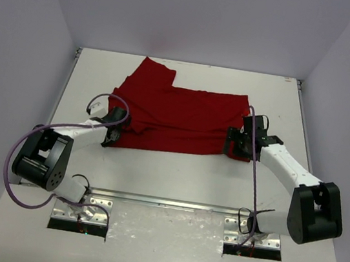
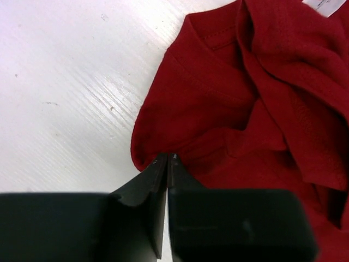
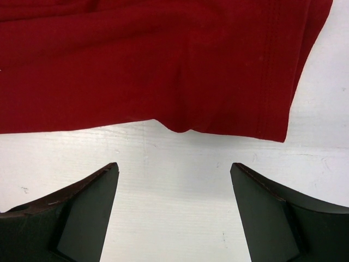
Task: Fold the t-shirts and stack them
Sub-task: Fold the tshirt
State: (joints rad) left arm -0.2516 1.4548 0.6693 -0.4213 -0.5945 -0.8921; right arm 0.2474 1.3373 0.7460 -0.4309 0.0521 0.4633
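Observation:
The deep-red t-shirt lies partly folded on the white table, one sleeve sticking out toward the back left. My left gripper is at its near left corner. In the left wrist view the left gripper has its jaws pressed together, their tips pinching the rounded fold edge of the t-shirt near the collar. My right gripper is at the near right corner. Seen from the right wrist, the right gripper stands open over bare table, just short of the t-shirt hem, holding nothing.
A white label shows at the shirt's neck. Grey walls close in the table on the left, right and back. Two arm bases and a metal rail sit along the near edge.

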